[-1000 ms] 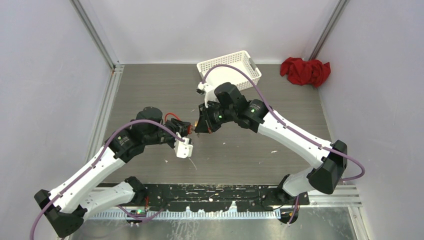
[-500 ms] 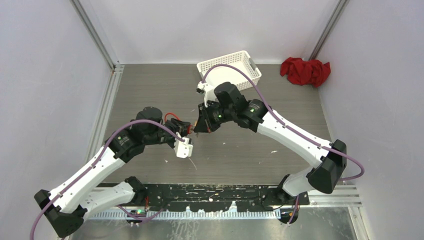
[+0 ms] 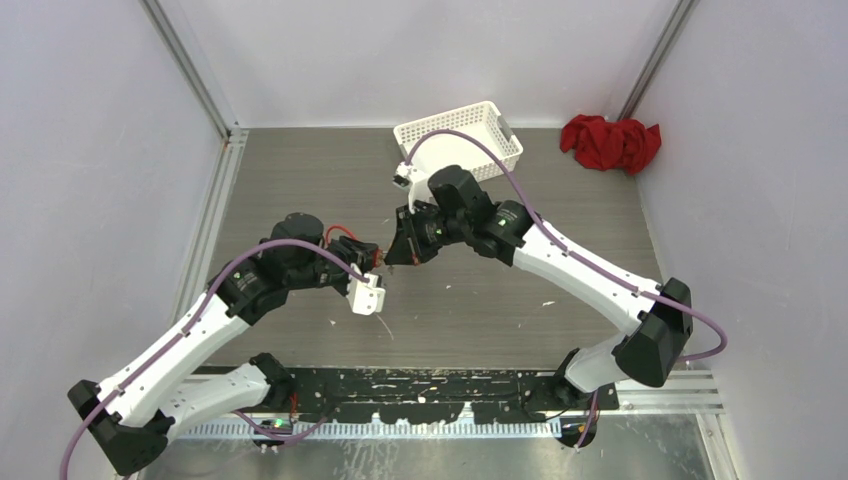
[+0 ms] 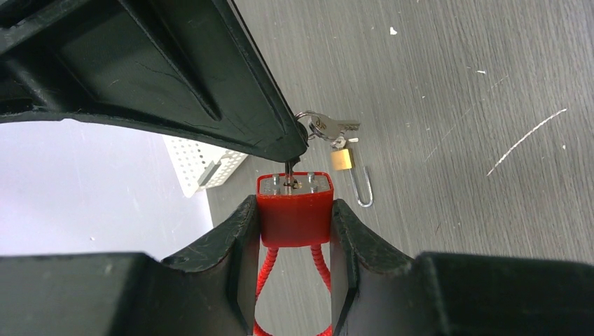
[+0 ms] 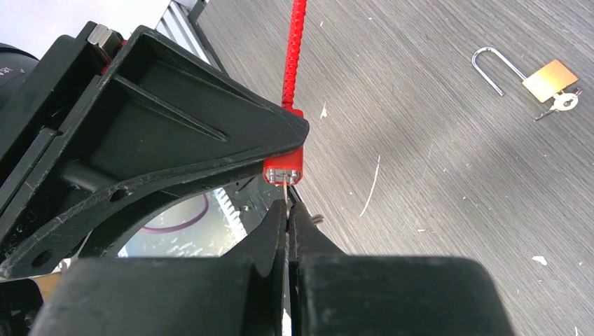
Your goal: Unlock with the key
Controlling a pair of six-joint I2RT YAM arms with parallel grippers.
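Red plastic fills my left wrist view: the red block-shaped padlock [image 4: 295, 217] sits clamped between the two black fingers [image 4: 242, 241] of the left claw [image 4: 294, 205]. It is gripped by its sides, with its keyway face turned away from the wrist. Its red ribbed cable loop [image 4: 268, 276] runs back between the fingers toward the camera. The lock is held off the grey wood-grain surface [image 3: 300, 180], about the middle of it and a little left of centre in my overhead view.

The right claw [image 5: 287, 208] points in from the far right and meets the lock head-on. Its fingers are clenched tight on the thin silver key [image 5: 287, 192], with no gap showing between them. The key's blade stands in the keyway on the lock's metal-studded face. I cannot tell how deep it sits or whether it is turned.

On the surface beyond the two claws lies a small brass padlock with a steel shackle [image 5: 551, 79]. It is flat on its side, the U of the shackle pointing away from the body, and a small key [image 5: 562, 103] sits in its keyway. At the far edge a white plastic basket [image 3: 458, 137] stands behind the right arm. A crumpled red cloth [image 3: 611, 142] lies in the far right corner, well apart from everything else.
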